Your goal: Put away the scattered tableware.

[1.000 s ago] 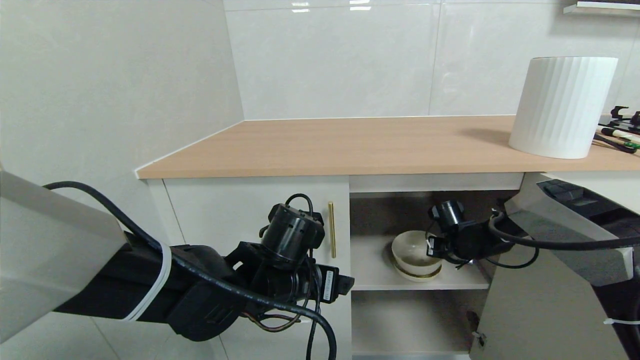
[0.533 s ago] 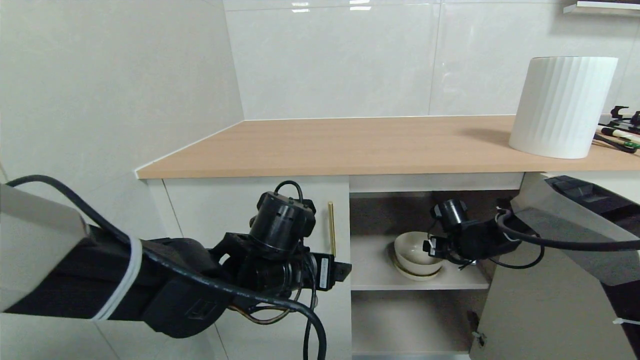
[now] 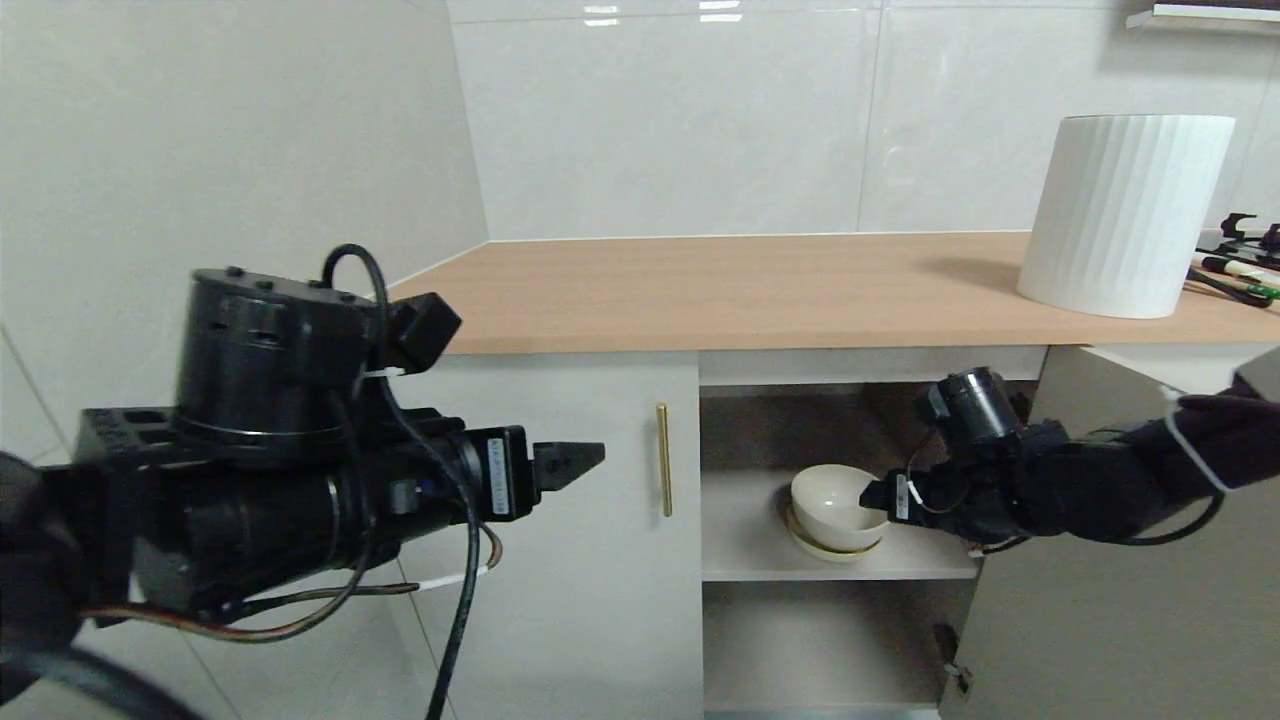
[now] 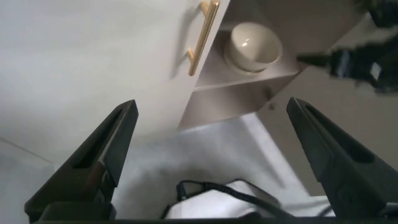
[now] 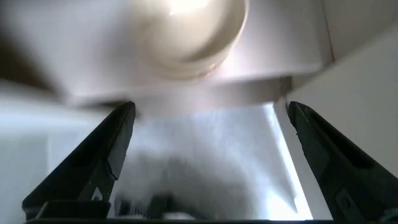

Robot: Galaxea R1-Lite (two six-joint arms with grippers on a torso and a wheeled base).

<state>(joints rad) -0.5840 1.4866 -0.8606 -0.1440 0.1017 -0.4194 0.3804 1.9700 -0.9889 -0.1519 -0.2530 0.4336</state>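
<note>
A cream bowl [image 3: 835,503] sits upright on a gold-rimmed plate [image 3: 815,547] on the upper shelf [image 3: 740,545] of the open cabinet. My right gripper [image 3: 878,495] is just at the bowl's right side, level with its rim. In the right wrist view it stands open and empty [image 5: 210,112], with the bowl [image 5: 193,31] a little beyond the fingertips. My left gripper [image 3: 568,465] is held in front of the closed left door, pointing toward the cabinet. It is open and empty [image 4: 211,107], and the bowl [image 4: 252,45] lies far beyond it.
The closed left door carries a gold handle [image 3: 663,458]. The right door [image 3: 1100,610] hangs open beside my right arm. A lower shelf [image 3: 820,640] lies under the bowl. On the wooden countertop [image 3: 700,290] stand a white ribbed cylinder [image 3: 1125,215] and some pens [image 3: 1235,272].
The bowl went from tilted to upright on the plate. My right gripper drew back slightly to the right. My left arm rose and pulled back to the left, away from the door handle.
</note>
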